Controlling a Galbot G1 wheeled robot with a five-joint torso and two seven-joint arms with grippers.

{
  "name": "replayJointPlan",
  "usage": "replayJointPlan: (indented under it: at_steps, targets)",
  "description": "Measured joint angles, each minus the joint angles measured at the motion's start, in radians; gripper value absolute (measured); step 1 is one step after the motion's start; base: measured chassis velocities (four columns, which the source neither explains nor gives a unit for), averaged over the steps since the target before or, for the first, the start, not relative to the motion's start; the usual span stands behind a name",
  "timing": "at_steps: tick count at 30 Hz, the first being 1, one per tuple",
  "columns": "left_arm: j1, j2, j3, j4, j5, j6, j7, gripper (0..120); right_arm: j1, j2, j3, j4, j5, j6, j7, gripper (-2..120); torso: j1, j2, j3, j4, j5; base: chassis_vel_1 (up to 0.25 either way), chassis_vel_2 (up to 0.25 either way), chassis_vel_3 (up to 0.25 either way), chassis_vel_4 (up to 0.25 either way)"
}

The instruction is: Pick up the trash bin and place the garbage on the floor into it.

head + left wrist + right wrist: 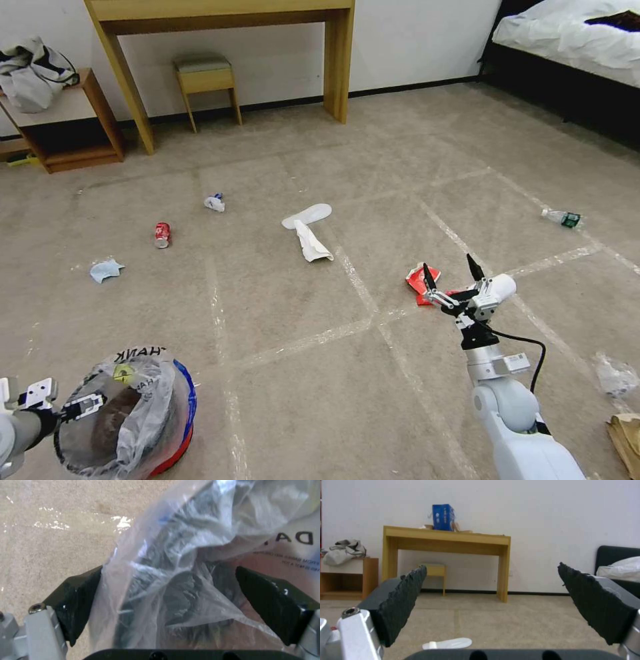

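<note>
The trash bin (133,420) is at the lower left of the head view, tilted with its mouth facing up and toward the robot. The left gripper (83,405) is open around its near rim: in the left wrist view the jaws are standing either side of the rim and the clear bag liner (186,580), not closed on the trash bin.

The right gripper (452,279) is hovering above the floor (320,373) just beside the red wrapper (421,279), with its jaws released and wide apart; nothing is lying between them in the right wrist view.

The garbage is lying scattered on the floor:
- red soda can (162,235), left of centre;
- light-blue cloth (105,270), nearer the left edge;
- crumpled white paper (215,203), beyond the can;
- clear bottle (561,217), far right;
- brown paper bag (625,437), at the lower right edge.

A white slipper and a piece of white cloth or paper are lying mid-floor, touching each other. A grey-white bundle (30,72) is resting on the low shelf unit (80,127) at the far left.
</note>
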State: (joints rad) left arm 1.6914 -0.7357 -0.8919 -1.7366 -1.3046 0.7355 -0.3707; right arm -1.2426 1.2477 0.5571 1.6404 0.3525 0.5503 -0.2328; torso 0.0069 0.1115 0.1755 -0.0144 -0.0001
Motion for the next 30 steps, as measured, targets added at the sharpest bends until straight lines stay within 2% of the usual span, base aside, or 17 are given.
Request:
replayJointPlan:
  at_steps: [9, 14, 15, 17, 18, 19, 20, 21, 23, 24, 29, 30]
  targets:
    - [0.017, -0.012, 0.022, -0.009, 0.013, 0.000, -0.027, 100, 0.005, -0.003, -0.004, 0.000, 0.001, -0.003, 0.007, 100, 0.000, 0.000, 0.000, 0.0001, 0.0003, 0.000, 0.000, 0.000, 0.000]
    - [0.023, -0.030, 0.034, -0.016, 0.024, -0.004, -0.033, 81, 0.015, -0.007, -0.006, -0.012, 0.005, -0.002, 0.008, 100, 0.000, 0.000, 0.000, 0.0002, 0.0017, 0.000, 0.000, 0.000, 0.000]
    - [0.023, -0.030, 0.034, -0.016, 0.024, -0.004, -0.033, 81, 0.015, -0.007, -0.006, -0.012, 0.005, -0.002, 0.008, 100, 0.000, 0.000, 0.000, 0.0002, 0.0017, 0.000, 0.000, 0.000, 0.000]
    - [0.022, -0.035, 0.040, -0.016, 0.030, -0.005, -0.035, 70, 0.016, -0.008, -0.008, -0.015, 0.006, -0.002, 0.009, 100, 0.000, 0.000, 0.000, 0.0003, 0.0023, 0.000, 0.000, 0.000, 0.000]
    - [0.022, -0.035, 0.040, -0.016, 0.030, -0.005, -0.035, 70, 0.016, -0.008, -0.008, -0.015, 0.006, -0.002, 0.009, 100, 0.000, 0.000, 0.000, 0.0003, 0.0023, 0.000, 0.000, 0.000, 0.000]
    - [0.022, -0.035, 0.042, -0.017, 0.030, -0.005, -0.038, 64, 0.017, -0.009, -0.009, -0.016, 0.006, -0.002, 0.010, 100, 0.000, 0.000, 0.000, 0.0004, 0.0024, 0.000, 0.000, 0.000, 0.000]
    - [0.022, -0.035, 0.044, -0.017, 0.030, -0.005, -0.041, 59, 0.018, -0.010, -0.010, -0.018, 0.006, -0.002, 0.010, 100, 0.000, 0.000, 0.000, 0.0004, 0.0024, 0.000, 0.000, 0.000, 0.000]
    - [0.022, -0.035, 0.044, -0.017, 0.030, -0.005, -0.041, 59, 0.018, -0.010, -0.010, -0.018, 0.006, -0.002, 0.010, 100, 0.000, 0.000, 0.000, 0.0004, 0.0024, 0.000, 0.000, 0.000, 0.000]
    - [0.026, -0.030, 0.048, -0.020, 0.030, -0.006, -0.049, 46, 0.021, -0.011, -0.012, -0.024, 0.006, -0.002, 0.013, 100, 0.000, 0.000, 0.000, 0.0005, 0.0013, 0.000, 0.000, 0.000, 0.000]
    - [0.026, -0.030, 0.048, -0.020, 0.030, -0.006, -0.049, 46, 0.021, -0.011, -0.012, -0.024, 0.006, -0.002, 0.013, 100, 0.000, 0.000, 0.000, 0.0005, 0.0013, 0.000, 0.000, 0.000, 0.000]
    - [0.047, -0.024, 0.048, -0.033, 0.029, -0.006, -0.059, 26, 0.022, -0.010, -0.014, -0.033, 0.007, -0.002, 0.016, 100, 0.000, 0.000, 0.000, 0.0003, 0.0009, 0.000, 0.000, 0.000, 0.000]
    - [0.047, -0.024, 0.048, -0.033, 0.029, -0.006, -0.059, 26, 0.022, -0.010, -0.014, -0.033, 0.007, -0.002, 0.016, 100, 0.000, 0.000, 0.000, 0.0003, 0.0009, 0.000, 0.000, 0.000, 0.000]
